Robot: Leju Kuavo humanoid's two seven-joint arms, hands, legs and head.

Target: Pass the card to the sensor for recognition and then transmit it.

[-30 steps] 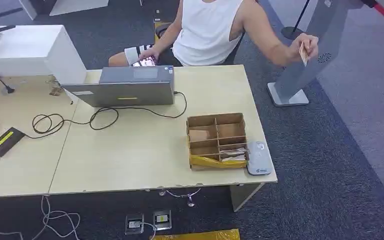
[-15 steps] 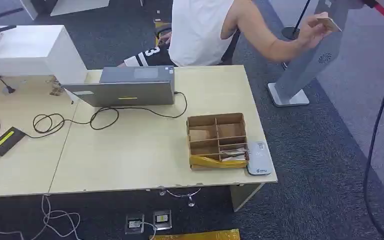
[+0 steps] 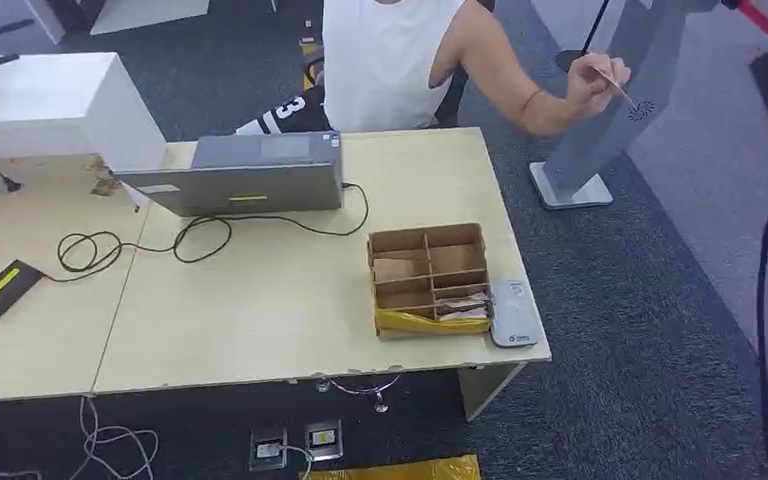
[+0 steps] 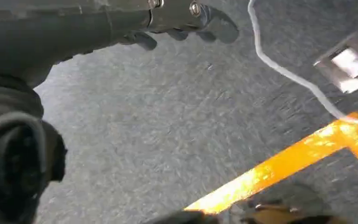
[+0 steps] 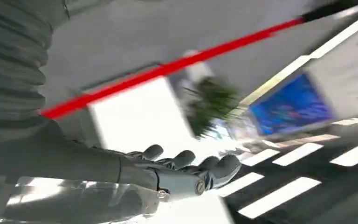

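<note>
A person in a white top holds the card (image 3: 612, 84) out at arm's length, right against the grey stand (image 3: 615, 110) beside the table (image 3: 260, 300). The sensor (image 3: 513, 313) (a flat white pad) lies on the table edge, touching the cardboard box (image 3: 428, 280). The left hand (image 4: 186, 23) hangs over carpet, fingers loosely curled, holding nothing. The right hand (image 5: 186, 170) is raised, fingers apart and holding nothing.

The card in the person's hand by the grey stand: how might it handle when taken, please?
The card looks thin and flat, so probably light and fairly stiff. Held edge-on in the person's hand, it may slip from a loose pinch.
</note>
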